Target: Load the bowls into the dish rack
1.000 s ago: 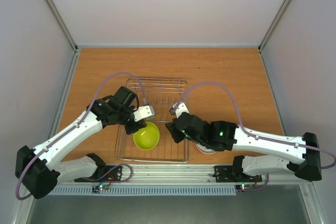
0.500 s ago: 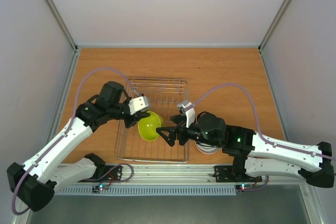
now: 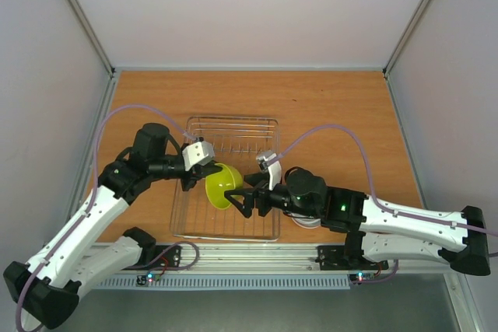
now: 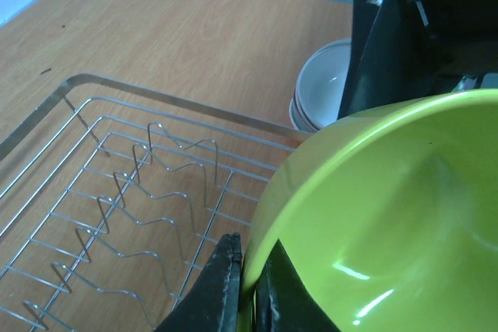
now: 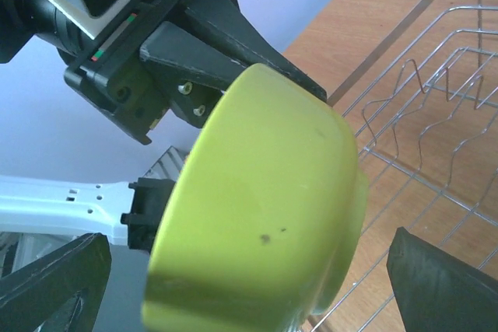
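The yellow-green bowl (image 3: 221,186) hangs tilted on its side over the near part of the dish rack (image 3: 233,134). My left gripper (image 3: 196,176) is shut on its rim, one finger inside and one outside (image 4: 249,279). The wrist view shows the bowl's glossy inside (image 4: 389,223) above the rack's wires (image 4: 117,192). My right gripper (image 3: 247,201) stands wide open just right of the bowl, its fingers (image 5: 54,285) close to the bowl's underside (image 5: 257,215). A stack of white bowls (image 4: 327,95) sits on the table right of the rack, mostly hidden under the right arm (image 3: 305,221).
The rack has upright wire dividers (image 5: 420,114) along its floor. The wooden table (image 3: 334,106) extends behind and right of the rack. Walls close in the left, back and right sides. A metal rail (image 3: 257,253) runs along the near edge.
The right gripper has opened wide and moved up to the bowl. The left gripper has lifted the yellow-green bowl from lying flat in the rack and tipped it on its side.
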Tool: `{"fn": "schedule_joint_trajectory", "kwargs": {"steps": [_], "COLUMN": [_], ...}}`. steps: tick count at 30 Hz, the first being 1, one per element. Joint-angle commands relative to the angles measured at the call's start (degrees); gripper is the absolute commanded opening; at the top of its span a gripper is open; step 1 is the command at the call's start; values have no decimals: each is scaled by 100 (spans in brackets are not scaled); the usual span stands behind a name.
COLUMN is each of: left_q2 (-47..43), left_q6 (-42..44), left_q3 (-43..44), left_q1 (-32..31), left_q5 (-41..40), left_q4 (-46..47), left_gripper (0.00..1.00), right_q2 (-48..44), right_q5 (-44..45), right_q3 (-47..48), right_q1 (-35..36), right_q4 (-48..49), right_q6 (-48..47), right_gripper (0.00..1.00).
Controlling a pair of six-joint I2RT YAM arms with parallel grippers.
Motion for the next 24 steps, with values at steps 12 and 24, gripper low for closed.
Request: {"fn": "schedule_joint_trajectory", "kwargs": {"steps": [12, 24], "left_q2": [-235, -335], "left_q6": [-329, -454], "left_q3": [11, -134], "left_q1": [76, 77], "left_q5": [482, 148], "left_q4": [552, 768], "left_gripper": [1, 1], "right_q2": [354, 282], "right_q5": [-650, -246], "right_q3": [-210, -79], "right_q1": [-23, -23], "right_q4": [986, 700], "right_q6": [181, 15], "right_gripper": [90, 1]}}
